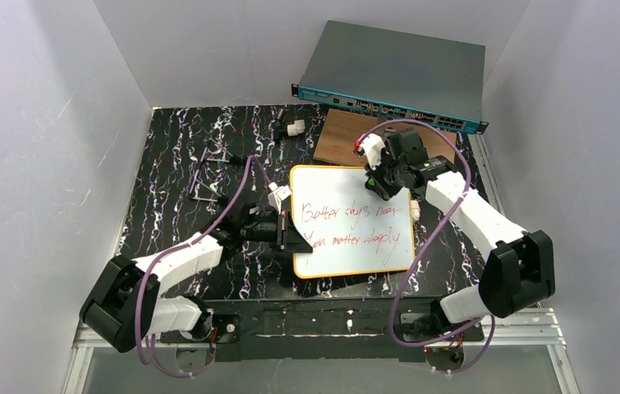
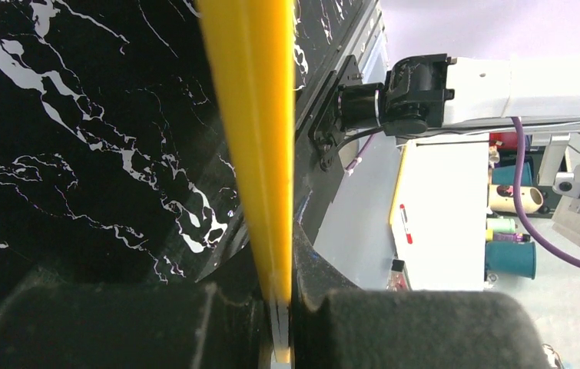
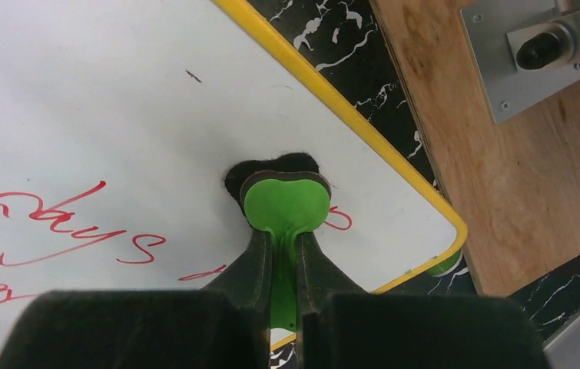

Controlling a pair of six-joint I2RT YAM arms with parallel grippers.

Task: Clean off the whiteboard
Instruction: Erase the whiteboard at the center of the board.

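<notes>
The whiteboard [image 1: 354, 259] is held up over the black marbled table, with two lines of red handwriting across it. My left gripper [image 1: 290, 233] is shut on the board's left edge; the left wrist view shows the yellow rim [image 2: 252, 115] pinched between the jaws of that gripper [image 2: 279, 311]. My right gripper [image 1: 384, 185] is over the board's upper right part. It is shut on the stem of a green eraser [image 3: 286, 204], whose black felt pad [image 3: 271, 167] rests on the white surface [image 3: 117, 100] beside red writing, near the yellow corner.
A brown wooden board [image 1: 343, 135] lies just behind the whiteboard, with a metal bracket [image 3: 532, 54] on it. A grey network switch [image 1: 397, 74] leans at the back wall. A small white piece [image 1: 295, 127] and a metal fitting [image 1: 206, 179] lie on the left half of the table.
</notes>
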